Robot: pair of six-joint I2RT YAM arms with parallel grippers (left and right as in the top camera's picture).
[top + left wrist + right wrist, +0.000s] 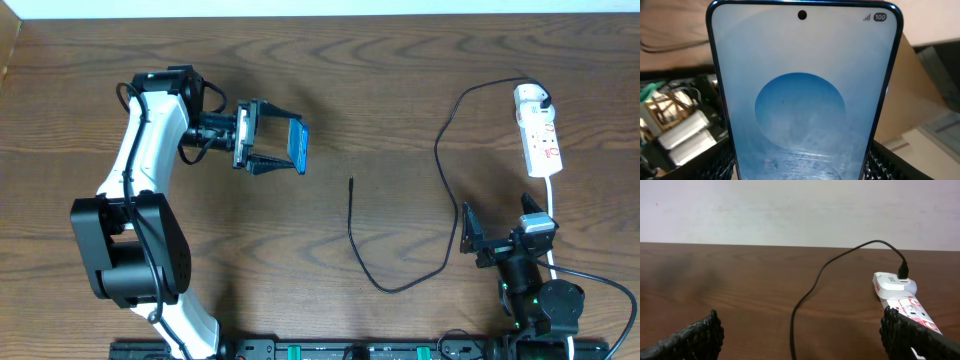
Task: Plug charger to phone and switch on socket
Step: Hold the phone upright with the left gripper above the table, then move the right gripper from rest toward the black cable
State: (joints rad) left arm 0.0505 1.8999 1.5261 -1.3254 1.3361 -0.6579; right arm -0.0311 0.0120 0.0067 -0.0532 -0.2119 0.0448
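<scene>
Phone [800,100] fills my left wrist view, screen toward the lens, pinched across its lower edges. Overhead, the left claw [282,144] grasps it over the left half of the surface [400,60]. My right claw [802,340], near right, gapes empty. The charger [350,220] lies loose mid-surface, its plug tip [351,182] pointing far, its other end at the socket [540,135], far right. I judge the cable limp and light, so I'd pinch just behind the tip. The phone's glass looks slippery and fragile.
</scene>
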